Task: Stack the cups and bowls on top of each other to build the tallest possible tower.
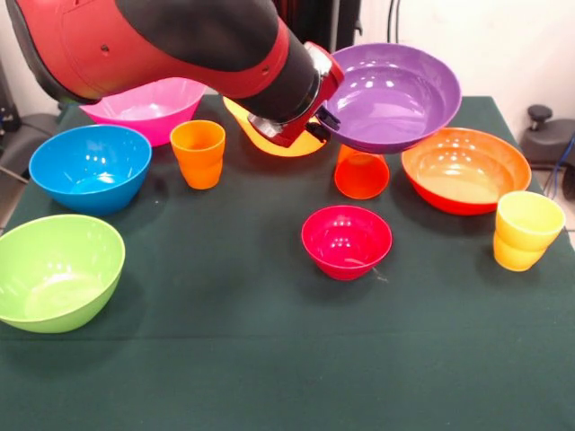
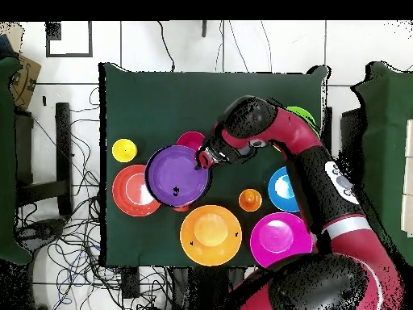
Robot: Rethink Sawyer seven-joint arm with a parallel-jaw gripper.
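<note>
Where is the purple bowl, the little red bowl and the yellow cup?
purple bowl [image 1: 395,94]: front view, on its inside bottom.
little red bowl [image 1: 346,236]: front view, on its inside.
yellow cup [image 1: 526,232]: front view, on its outer wall.

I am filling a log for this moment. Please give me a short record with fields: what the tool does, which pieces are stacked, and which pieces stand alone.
tool: the tool is at the rim of the purple bowl; grip hidden
stacked: purple bowl, tilted, on top of the inverted red-orange cup
alone, bowls: pink bowl, blue bowl, green bowl, orange-red bowl, small magenta-red bowl, yellow bowl
alone, cups: orange cup, yellow cup
</note>
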